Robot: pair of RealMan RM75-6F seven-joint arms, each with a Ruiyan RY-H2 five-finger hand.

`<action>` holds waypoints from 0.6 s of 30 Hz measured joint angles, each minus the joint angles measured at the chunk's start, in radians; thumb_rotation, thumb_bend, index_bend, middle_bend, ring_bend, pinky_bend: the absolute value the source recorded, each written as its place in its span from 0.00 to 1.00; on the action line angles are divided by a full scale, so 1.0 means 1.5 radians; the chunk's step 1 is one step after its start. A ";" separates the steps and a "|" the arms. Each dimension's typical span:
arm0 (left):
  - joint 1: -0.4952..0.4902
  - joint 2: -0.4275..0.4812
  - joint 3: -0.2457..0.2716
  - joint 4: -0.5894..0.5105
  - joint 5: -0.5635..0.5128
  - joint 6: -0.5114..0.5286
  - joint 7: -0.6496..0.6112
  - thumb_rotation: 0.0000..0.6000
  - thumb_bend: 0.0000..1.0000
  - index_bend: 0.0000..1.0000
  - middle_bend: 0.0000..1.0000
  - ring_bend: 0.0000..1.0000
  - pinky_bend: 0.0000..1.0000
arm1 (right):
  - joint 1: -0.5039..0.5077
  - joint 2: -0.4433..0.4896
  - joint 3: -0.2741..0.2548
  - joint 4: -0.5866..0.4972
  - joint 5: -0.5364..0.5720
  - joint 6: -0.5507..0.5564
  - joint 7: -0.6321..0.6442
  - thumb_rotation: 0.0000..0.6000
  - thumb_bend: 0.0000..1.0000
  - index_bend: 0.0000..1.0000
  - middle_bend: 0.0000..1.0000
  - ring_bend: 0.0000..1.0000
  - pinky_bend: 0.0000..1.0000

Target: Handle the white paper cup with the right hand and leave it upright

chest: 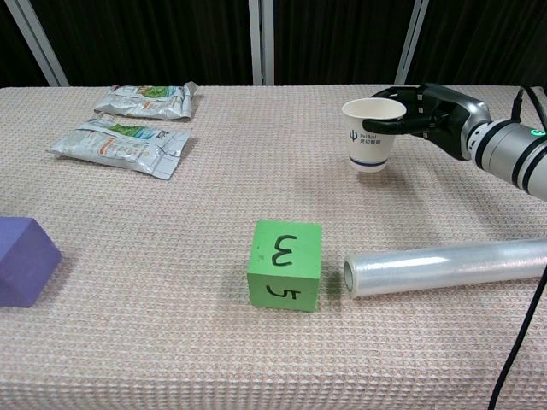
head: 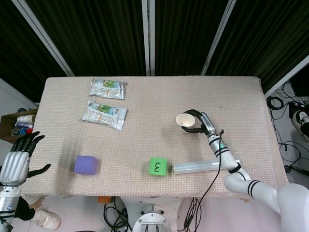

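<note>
**Paper cup upright in the right hand's grasp**

Dark curtains with pale metal posts hang behind a worktop [head: 145, 145] covered in a beige woven cloth. Toward the right of it, the white paper cup [chest: 371, 134] stands upright with its mouth open to the top and a small dark logo on its wall. Whether its base touches the cloth or sits just above it cannot be told. The right hand [chest: 434, 115] reaches in from the right side and holds the cup near its rim, its fingers [chest: 408, 118] wrapped against the cup's right wall.

Nearer than the cup, a roll of clear film [chest: 444, 266] lies on its side, running left to right, its open end facing a green cube [chest: 285, 264] just beside it. The cube carries a handwritten 3 on top. Well apart, at the near left, sits a purple block [head: 86, 165]. At the far left lie two flat snack packets [head: 105, 113], one behind the other.

The left hand [head: 18, 159] hovers off the left edge of the worktop, holding nothing, its dark fingers spread apart. Beside it, below the worktop's level, a cardboard box [head: 17, 124] holds small bottles.
</note>
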 measured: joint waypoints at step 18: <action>-0.001 -0.007 0.000 0.017 0.002 -0.002 -0.010 1.00 0.00 0.18 0.12 0.08 0.13 | -0.027 0.025 -0.053 0.016 -0.128 0.112 -0.063 1.00 0.09 0.00 0.04 0.00 0.00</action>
